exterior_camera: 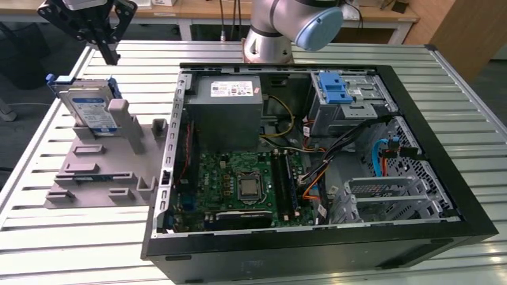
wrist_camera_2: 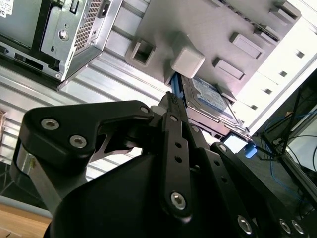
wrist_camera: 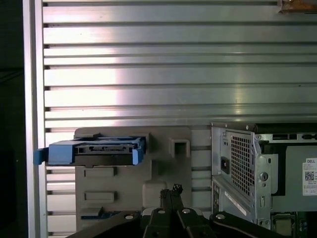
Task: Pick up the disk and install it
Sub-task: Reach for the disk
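The disk (exterior_camera: 85,105) stands on edge in the grey stand (exterior_camera: 103,172) on the exterior view's left. It leans slightly against one of the upright posts (exterior_camera: 120,116), with its label facing the near side. I'd say it is propped like that so its upper edge and blue rails sit clear of the base, where something coming from above can get at them. In the first wrist view it is seen edge-on as a blue bar across the stand.

The claw (exterior_camera: 111,57) hangs above the disk and a little to its far side, apart from it. Its fingers (wrist_camera: 164,198) are drawn together in both wrist views, with nothing between them, so the pick-up has not happened.

To the right of the stand, on the same slatted tabletop (exterior_camera: 95,237), the computer case (exterior_camera: 317,237) lies on its side with the panel off, presumably so its insides face upward for the arm. The grey drive bay (exterior_camera: 348,110) sits in the case's far right corner with a blue bracket (exterior_camera: 336,89) on top. The power supply (exterior_camera: 230,113) sits on the case's far left.
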{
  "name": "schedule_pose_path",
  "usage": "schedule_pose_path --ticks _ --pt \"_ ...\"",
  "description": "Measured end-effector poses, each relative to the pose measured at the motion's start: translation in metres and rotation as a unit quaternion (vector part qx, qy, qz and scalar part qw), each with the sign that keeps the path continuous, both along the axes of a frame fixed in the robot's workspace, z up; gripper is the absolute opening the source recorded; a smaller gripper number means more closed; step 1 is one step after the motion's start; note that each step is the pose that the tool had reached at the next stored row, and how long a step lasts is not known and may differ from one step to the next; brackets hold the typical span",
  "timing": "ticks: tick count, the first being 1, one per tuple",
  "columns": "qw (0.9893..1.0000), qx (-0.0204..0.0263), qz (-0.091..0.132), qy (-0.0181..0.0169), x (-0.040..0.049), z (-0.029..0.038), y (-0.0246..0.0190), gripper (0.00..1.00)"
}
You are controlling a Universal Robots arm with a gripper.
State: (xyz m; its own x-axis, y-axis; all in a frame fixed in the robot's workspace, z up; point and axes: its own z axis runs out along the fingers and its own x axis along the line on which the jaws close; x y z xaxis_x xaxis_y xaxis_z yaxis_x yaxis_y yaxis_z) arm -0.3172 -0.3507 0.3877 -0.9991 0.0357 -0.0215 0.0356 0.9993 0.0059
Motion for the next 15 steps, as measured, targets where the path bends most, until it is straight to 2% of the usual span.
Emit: schedule_pose_path --ticks 15 --pt "1.0 0.0 0.0 0.0 -0.0039 0.0 0.0 0.11"
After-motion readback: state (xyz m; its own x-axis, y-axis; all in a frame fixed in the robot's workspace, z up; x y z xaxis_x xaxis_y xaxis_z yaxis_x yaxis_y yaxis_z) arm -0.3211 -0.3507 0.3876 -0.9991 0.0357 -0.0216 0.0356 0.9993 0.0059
